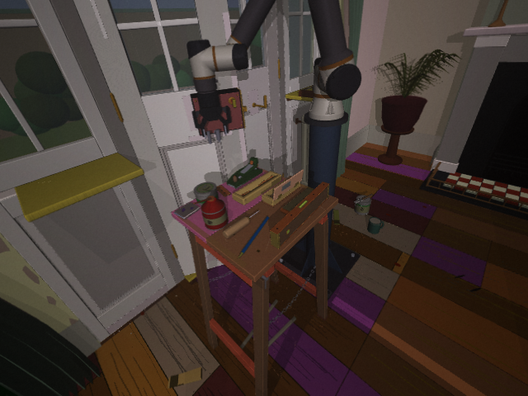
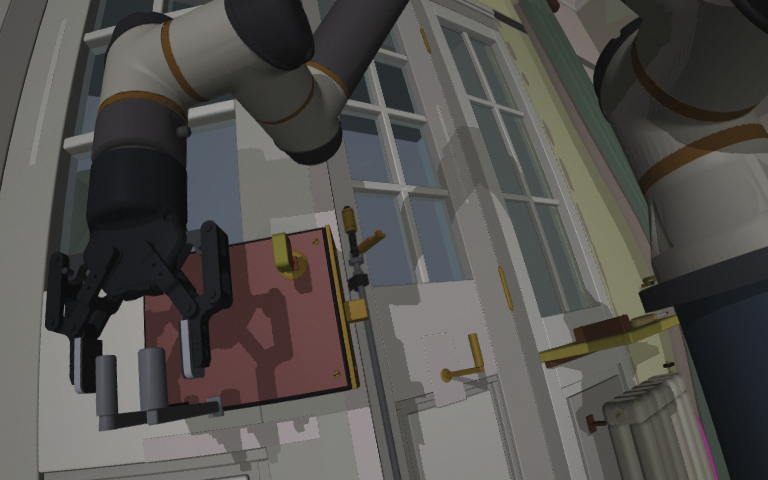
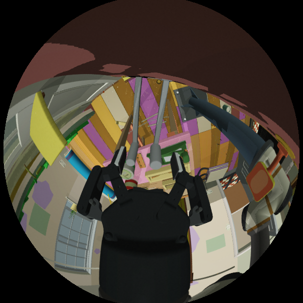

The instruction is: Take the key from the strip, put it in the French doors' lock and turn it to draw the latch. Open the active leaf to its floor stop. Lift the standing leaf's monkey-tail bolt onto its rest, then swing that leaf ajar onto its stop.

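My gripper [image 2: 136,362] [image 1: 213,135] [image 3: 149,161] is open and holds nothing, pointing down at the left lower corner of the maroon lock case [image 2: 255,317] on the door leaf. Two grey upright pegs [image 2: 129,376] [image 3: 143,158] on a small dark bracket stand between its fingers. The brass key [image 2: 281,255] sits in the keyhole high on the lock case. To the right, the monkey-tail bolt [image 2: 362,266] runs down the grey rod on the meeting edge, with its brass tail sticking out. A brass lever handle [image 2: 464,362] is on the neighbouring leaf.
The lock case face is right behind the fingers. Below stands a wooden workbench [image 1: 260,221] with a red can [image 1: 214,212], chisel, pencil, spirit level and boxes. A door leaf with a yellow ledge [image 1: 72,183] stands to the left. The robot's pedestal [image 1: 324,170] is right of the bench.
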Available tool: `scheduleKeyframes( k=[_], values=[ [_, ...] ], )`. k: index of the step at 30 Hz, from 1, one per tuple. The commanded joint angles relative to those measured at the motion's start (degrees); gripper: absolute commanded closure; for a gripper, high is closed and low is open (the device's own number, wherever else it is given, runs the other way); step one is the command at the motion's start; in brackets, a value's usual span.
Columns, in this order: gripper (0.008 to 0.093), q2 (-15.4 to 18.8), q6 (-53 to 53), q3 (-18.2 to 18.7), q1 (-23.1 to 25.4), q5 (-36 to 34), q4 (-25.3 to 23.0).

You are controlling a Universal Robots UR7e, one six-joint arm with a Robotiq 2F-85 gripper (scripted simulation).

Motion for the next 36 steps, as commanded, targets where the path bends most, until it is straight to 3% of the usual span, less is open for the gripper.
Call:
scheduleKeyframes(
  k=[1, 3, 36],
  values=[
    [0.0169, -0.04, 0.0, -0.02, 0.0, 0.0, -0.03],
    [0.0134, -0.04, 0.0, -0.02, 0.0, 0.0, -0.03],
    [0.0134, 0.61, 0.17, -1.0, 0.17, 0.0, 0.38]
  ],
)
